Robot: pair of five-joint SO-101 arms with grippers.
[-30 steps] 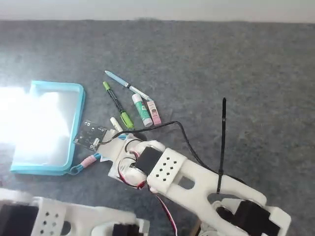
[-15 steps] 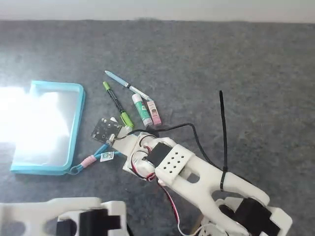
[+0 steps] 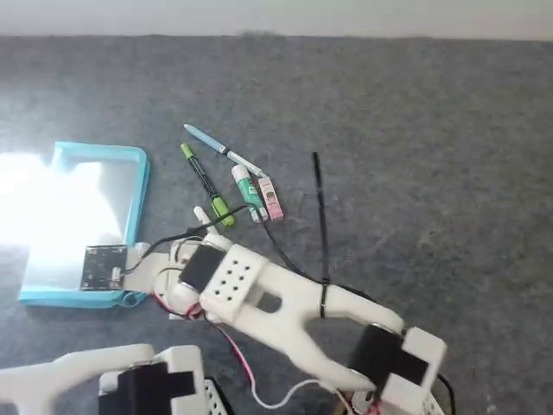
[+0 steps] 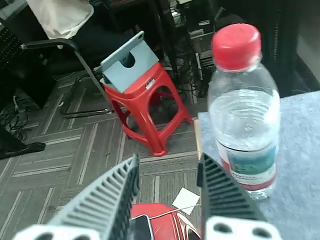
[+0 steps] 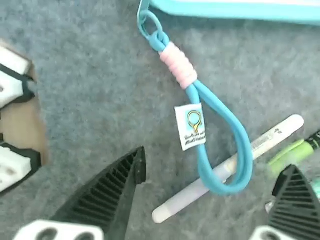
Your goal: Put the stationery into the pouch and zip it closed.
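Observation:
The teal-edged pouch (image 3: pixel 86 225) lies flat at the left under strong glare; its rim (image 5: pixel 235 10) also runs along one edge of the right wrist view. From its zip hangs a blue loop strap (image 5: pixel 220 145) with a pink wrap and a white tag. My right gripper (image 5: pixel 200 200) is open above the strap and a white pen (image 5: pixel 225 170), holding nothing. The right arm (image 3: pixel 225 281) lies by the pouch's near corner. A blue pen (image 3: pixel 216 145), green marker (image 3: pixel 206 186), glue stick (image 3: pixel 249 192) and pink stick (image 3: pixel 270 199) lie loose beyond it. My left gripper (image 4: pixel 167 195) is part open and points off the table.
A water bottle (image 4: pixel 245 105) with a red cap stands at the table's edge in the left wrist view, with a red stool (image 4: pixel 145 100) on the floor beyond. The left arm's forearm (image 3: pixel 130 380) sits at the near left. Grey mat stretches to the right.
The right arm has swung left, from beside the loose stationery to the pouch's near corner. The left arm's forearm shifted at the near edge.

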